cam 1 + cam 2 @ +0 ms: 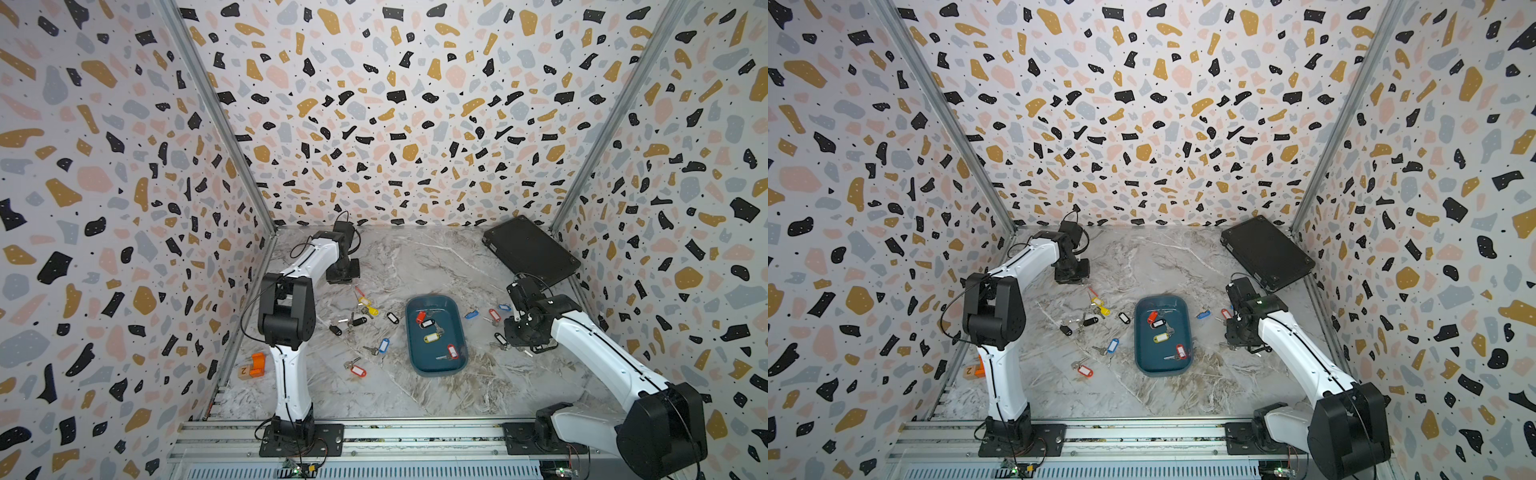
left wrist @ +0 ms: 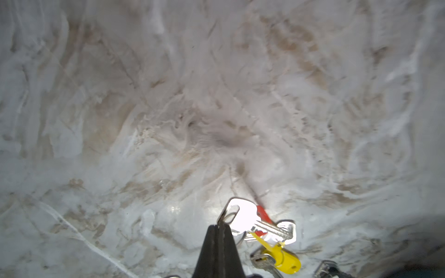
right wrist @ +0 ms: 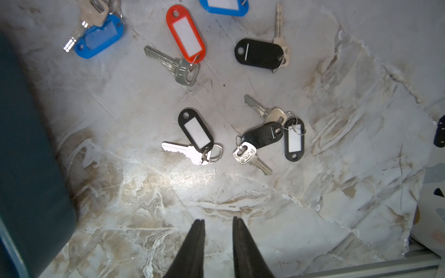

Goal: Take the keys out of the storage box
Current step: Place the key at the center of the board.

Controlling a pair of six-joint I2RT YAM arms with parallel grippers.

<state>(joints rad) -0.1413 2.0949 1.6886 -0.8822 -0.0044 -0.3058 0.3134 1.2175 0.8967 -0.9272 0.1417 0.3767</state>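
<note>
The teal storage box [image 1: 417, 360] [image 1: 1147, 362] lies mid-table with several keys in it, tagged red [image 1: 420, 316], black, yellow [image 1: 432, 337] and red [image 1: 1180, 351]. Many more keys lie on the marble either side of it. My left gripper [image 1: 343, 277] [image 2: 219, 225], far left of the box, is shut on the ring of a silver key [image 2: 245, 216] with a red tag [image 2: 262, 213] beside a yellow-tagged one [image 2: 286, 260]. My right gripper [image 1: 535, 348] [image 3: 218, 220] stands open and empty to the right of the box [image 3: 29, 168], short of a black-tagged key [image 3: 196, 131].
A flat black case [image 1: 530, 249] leans at the back right corner. An orange block [image 1: 257, 365] and a small numbered wooden block [image 1: 245, 370] sit by the left wall. Patterned walls close in three sides; a metal rail runs along the front edge.
</note>
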